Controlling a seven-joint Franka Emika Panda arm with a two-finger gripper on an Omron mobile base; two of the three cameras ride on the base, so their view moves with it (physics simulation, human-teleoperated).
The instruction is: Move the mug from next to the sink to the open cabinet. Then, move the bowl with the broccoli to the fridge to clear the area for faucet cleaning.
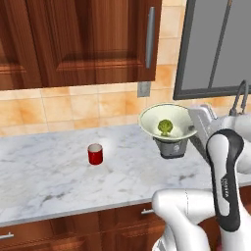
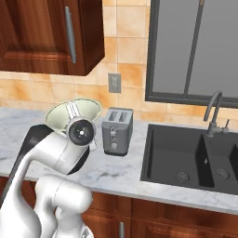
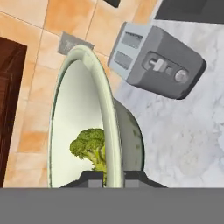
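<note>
Fingertips of the gripper [image 3: 114,177] pinch the rim of the bowl [image 3: 78,118], jaws clamped on its near edge, so the bowl rises straight away from the hand. It hangs clear above the counter [image 1: 59,181], mouth up and tipped a little, with the broccoli [image 1: 165,127] inside. Beside it (toward the sink [image 2: 186,158]) stands a toaster [image 2: 116,131]. Well off to the other side, the mug [image 1: 95,154] stands upright on the counter.
</note>
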